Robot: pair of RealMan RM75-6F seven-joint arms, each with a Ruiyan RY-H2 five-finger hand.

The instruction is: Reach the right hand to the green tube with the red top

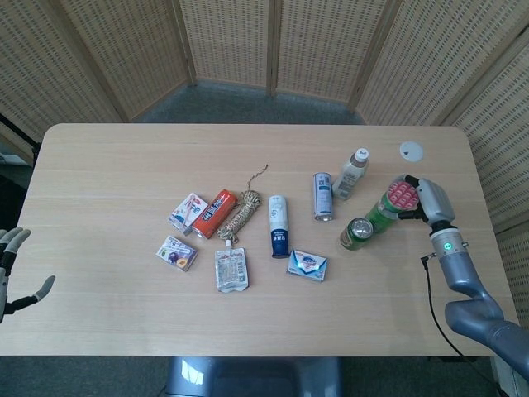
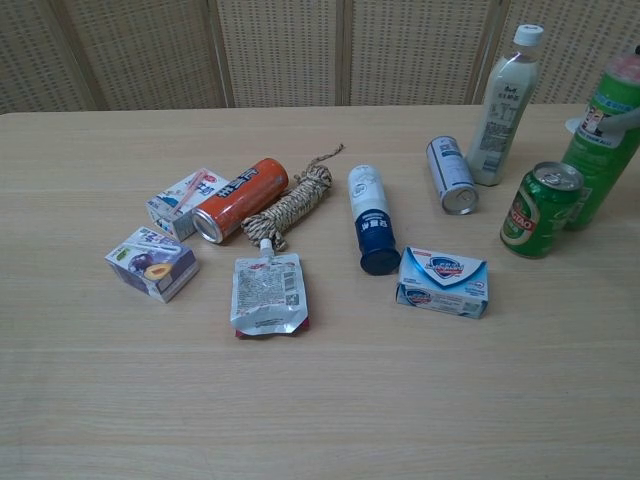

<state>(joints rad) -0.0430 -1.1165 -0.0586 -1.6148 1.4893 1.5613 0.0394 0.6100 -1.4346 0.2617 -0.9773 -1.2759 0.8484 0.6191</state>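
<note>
The green tube with the red top (image 1: 388,203) stands at the table's right side, just behind a green can (image 1: 357,233). My right hand (image 1: 430,200) is against the tube's right side, with fingers (image 1: 410,179) spread on both sides of its red top and touching it. In the chest view the tube (image 2: 603,150) sits at the right edge with a grey finger (image 2: 622,117) across its label; the rest of the hand is out of that frame. My left hand (image 1: 10,269) hangs open off the table's left edge, holding nothing.
A white bottle (image 1: 352,174) and a lying silver can (image 1: 322,196) are left of the tube. A white disc (image 1: 411,150) lies behind it. Mid-table are a blue-capped bottle (image 1: 278,225), soap box (image 1: 307,265), pouch, rope, orange can and two small cartons.
</note>
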